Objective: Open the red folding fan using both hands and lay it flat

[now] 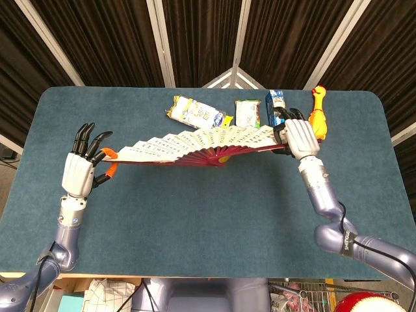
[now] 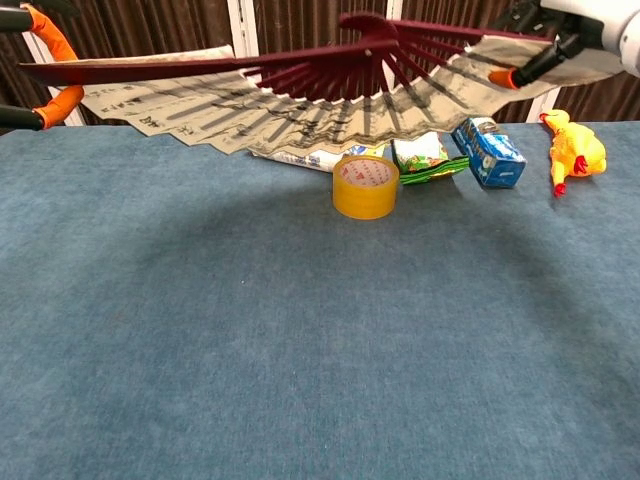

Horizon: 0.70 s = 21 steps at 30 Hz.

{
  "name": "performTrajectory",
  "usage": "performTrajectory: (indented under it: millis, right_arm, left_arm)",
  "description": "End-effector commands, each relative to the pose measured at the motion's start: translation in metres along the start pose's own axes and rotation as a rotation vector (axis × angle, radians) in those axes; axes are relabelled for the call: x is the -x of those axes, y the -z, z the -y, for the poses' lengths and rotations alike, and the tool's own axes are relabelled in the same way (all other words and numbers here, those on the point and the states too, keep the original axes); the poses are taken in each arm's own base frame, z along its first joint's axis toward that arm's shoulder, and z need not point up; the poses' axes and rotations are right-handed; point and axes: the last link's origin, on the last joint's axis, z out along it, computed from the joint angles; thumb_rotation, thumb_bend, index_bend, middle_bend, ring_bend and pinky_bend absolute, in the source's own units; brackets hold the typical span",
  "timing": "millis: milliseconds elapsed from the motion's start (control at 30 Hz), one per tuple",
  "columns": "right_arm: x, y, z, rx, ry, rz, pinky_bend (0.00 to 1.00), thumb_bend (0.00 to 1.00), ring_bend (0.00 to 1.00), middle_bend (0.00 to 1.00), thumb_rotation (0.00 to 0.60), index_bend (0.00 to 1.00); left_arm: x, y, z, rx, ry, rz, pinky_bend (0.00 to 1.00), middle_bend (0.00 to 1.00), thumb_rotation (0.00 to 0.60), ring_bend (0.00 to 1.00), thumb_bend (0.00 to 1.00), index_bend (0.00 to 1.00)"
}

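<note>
Room: dark pleated curtain [image 1: 201, 39] with white slanted poles [image 1: 162, 42] behind. Worktop [image 1: 208, 214] is a blue-teal felt-like surface with rounded corners, near half bare.

Fan [image 1: 201, 144] is spread wide, held up off the worktop between both hands, red ribs underneath, printed paper leaf on top; chest view shows it above the items, casting a shadow.

Left hand [image 1: 79, 172] grips the fan's left end guard, orange-tipped fingers [image 2: 60, 100] clamped on it, other fingers pointing up. Right hand [image 1: 300, 138] holds the right end, fingers [image 2: 515, 75] closed on the guard.

Back row under/behind the fan: white snack pack [image 1: 195, 112], yellow tape roll [image 2: 365, 186], green snack bag [image 2: 420, 152], blue carton [image 2: 487, 147], rubber chicken [image 1: 316, 112] furthest right.
</note>
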Motion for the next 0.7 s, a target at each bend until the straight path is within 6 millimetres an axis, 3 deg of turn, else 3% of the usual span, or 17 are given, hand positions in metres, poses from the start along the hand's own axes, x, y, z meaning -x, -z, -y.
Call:
performTrajectory:
  millis: [33,233,367,467,600,700]
  right_arm:
    - [0.004,0.004,-0.011,0.011,0.000,0.013,0.11,0.39,0.25,0.20,0.600,0.92]
    - [0.009,0.011,-0.027,0.014,0.024,0.034,0.11,0.39,0.25,0.20,0.600,0.92]
    - [0.015,0.017,-0.037,0.009,0.057,0.071,0.11,0.39,0.24,0.20,0.600,0.82]
    - [0.020,0.022,-0.044,0.019,0.089,0.135,0.07,0.39,0.19,0.16,0.600,0.56]
    - [0.020,0.026,-0.055,0.038,0.209,0.222,0.04,0.39,0.14,0.10,0.600,0.20]
    - [0.019,0.028,-0.058,0.060,0.245,0.244,0.04,0.38,0.14,0.09,0.600,0.07]
  left_arm:
    - [0.001,0.000,-0.002,0.016,-0.023,0.001,0.01,0.20,0.600,0.00,0.51,0.54]
    - [0.002,0.001,-0.004,0.025,-0.041,0.005,0.01,0.16,0.600,0.00,0.51,0.47]
    - [0.004,0.002,-0.006,0.039,-0.046,0.019,0.01,0.07,0.600,0.00,0.51,0.23]
    - [0.003,0.004,-0.009,0.065,-0.029,0.024,0.01,0.01,0.600,0.00,0.51,0.08]
    - [-0.001,0.004,-0.014,0.103,0.021,0.009,0.01,0.00,0.600,0.00,0.51,0.04]
    - [-0.006,0.003,-0.014,0.106,0.056,-0.013,0.01,0.00,0.600,0.00,0.51,0.03]
